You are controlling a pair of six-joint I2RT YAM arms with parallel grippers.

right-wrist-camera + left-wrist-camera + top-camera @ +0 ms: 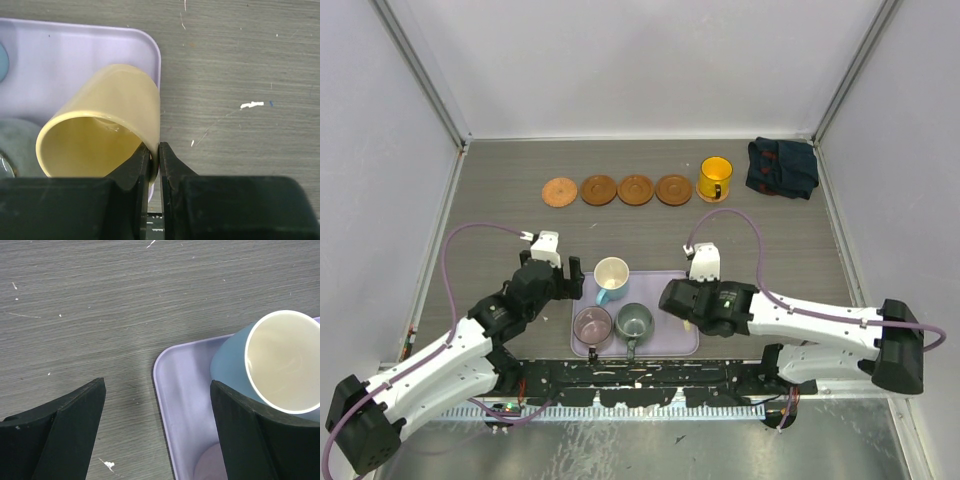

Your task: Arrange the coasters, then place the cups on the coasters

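Observation:
Several orange-brown coasters (616,189) lie in a row at the back, and a bright orange-yellow cup (715,178) stands at the row's right end. On the lavender tray (655,290) are a light blue cup (611,275), a mauve cup (592,325) and a grey-green cup (634,321). My right gripper (154,157) is shut on the rim of the pale cream-yellow cup (105,125), which is tilted over the tray's right edge (156,55). My left gripper (157,387) stands open over the tray's left edge (160,390), with the light blue cup (230,365) just beyond its right finger.
A dark blue cloth (782,167) lies bunched at the back right. White walls close in the table on three sides. The right arm's body (720,305) covers the tray's right side in the top view.

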